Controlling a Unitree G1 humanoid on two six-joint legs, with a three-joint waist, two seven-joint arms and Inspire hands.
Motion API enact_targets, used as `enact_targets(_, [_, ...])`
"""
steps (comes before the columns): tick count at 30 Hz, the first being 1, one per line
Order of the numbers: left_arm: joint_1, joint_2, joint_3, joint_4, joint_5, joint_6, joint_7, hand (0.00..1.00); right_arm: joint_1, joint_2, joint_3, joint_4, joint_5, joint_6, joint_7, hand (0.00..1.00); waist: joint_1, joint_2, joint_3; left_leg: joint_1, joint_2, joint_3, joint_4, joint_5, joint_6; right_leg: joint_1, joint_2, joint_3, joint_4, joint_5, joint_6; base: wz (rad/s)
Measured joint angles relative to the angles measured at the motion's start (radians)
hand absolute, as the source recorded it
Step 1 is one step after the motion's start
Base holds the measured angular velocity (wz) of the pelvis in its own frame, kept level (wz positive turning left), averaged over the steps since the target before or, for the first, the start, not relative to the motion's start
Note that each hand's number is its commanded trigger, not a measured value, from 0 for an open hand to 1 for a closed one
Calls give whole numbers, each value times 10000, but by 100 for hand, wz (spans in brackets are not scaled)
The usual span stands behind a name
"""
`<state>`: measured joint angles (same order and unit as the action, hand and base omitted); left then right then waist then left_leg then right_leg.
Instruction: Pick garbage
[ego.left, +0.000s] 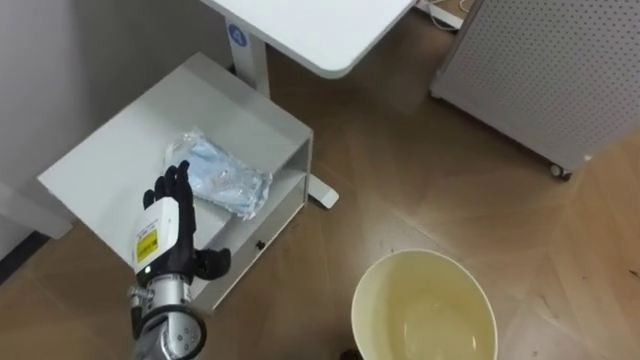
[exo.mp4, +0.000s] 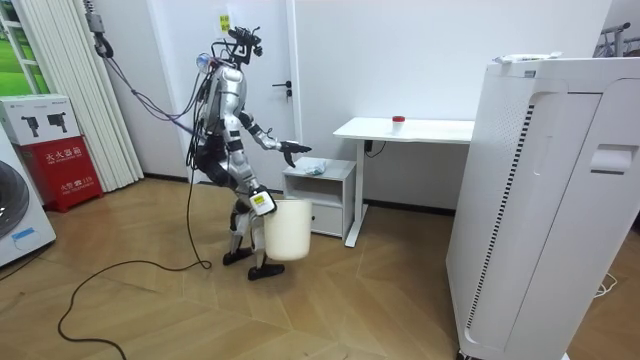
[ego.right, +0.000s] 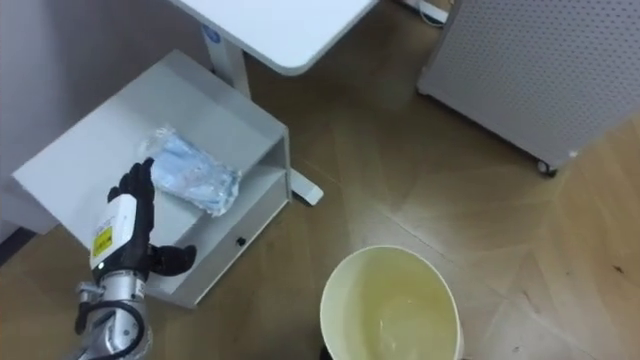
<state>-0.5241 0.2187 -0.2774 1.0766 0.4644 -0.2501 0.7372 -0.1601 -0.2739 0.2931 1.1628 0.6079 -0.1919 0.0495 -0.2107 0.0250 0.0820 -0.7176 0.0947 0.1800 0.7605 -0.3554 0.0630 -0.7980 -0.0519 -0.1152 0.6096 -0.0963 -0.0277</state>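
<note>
So far nothing picked: crumpled blue plastic wrapper (ego.left: 228, 178) lies on the low white cabinet (ego.left: 110, 170), left hand (ego.left: 168, 215) open at its edge (fingers straight, holding nothing). Cream bin (ego.left: 385, 285) looks empty.

Open from above over the cabinet (ego.left: 100, 165) top, bare on the garbage's (ego.left: 228, 178) left. Hemmed at the far corner by the desk leg (ego.left: 252, 62) and the tabletop (ego.left: 320, 30) above it. Bare floor (ego.left: 345, 240) between cabinet and bucket (ego.left: 358, 300).
</note>
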Motion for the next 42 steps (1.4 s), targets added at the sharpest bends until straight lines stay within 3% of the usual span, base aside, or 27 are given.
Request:
enact_targets(6, [-221, 127, -19, 120, 107, -8, 233, 0, 19, 1, 71, 334, 332, -21, -142, 100, -69, 19, 11, -160, 217, 22, 165, -47, -134, -141, 98, -73, 5, 0, -161, -6])
enact_targets(8, [-257, 318, -82, 151, 105, -2, 410, 0, 8, 3, 74, 375, 346, -17, -168, 100, -65, 28, 18, -253, 317, 25, 237, -70, -203, -224, 185, -126, 24, 8, -241, -6])
enact_targets(16, [-264, 426, -238, 323, 116, 52, 418, 0, 5, 0, 204, 383, 636, 60, -253, 100, -75, 63, 47, -225, 335, -55, 219, -152, -364, -243, 197, -248, 262, -209, -396, 2])
enact_targets(21, [-360, 526, -222, 503, 414, 247, 417, 0, -61, -30, 294, 367, 635, 82, -239, 100, -97, 19, 75, -421, 320, -69, 383, -223, -427, -531, 169, -238, 525, -368, -458, 0])
enact_targets(26, [-674, 607, -429, 1034, 521, 630, 360, 0, -199, -40, 294, 345, 635, 212, -246, 100, -396, -25, 102, -789, 330, -169, 685, -292, -469, -889, 160, -248, 857, -476, -502, 3])
enact_targets(34, [-1053, 835, -478, 1620, 1007, 908, 149, 0, -162, -42, 391, 383, 1109, 519, -249, 100, -660, -158, 156, -1061, 370, -24, 770, -327, -523, -1313, 174, -125, 1121, -567, -572, -3])
enact_targets(42, [-1217, 976, -520, 1848, 1673, 1109, 129, 0, -125, -72, 391, 299, 976, 840, -551, 100, -681, -195, 152, -2096, 585, -325, 2006, -771, -620, -2237, 256, -267, 2144, -931, -706, 0])
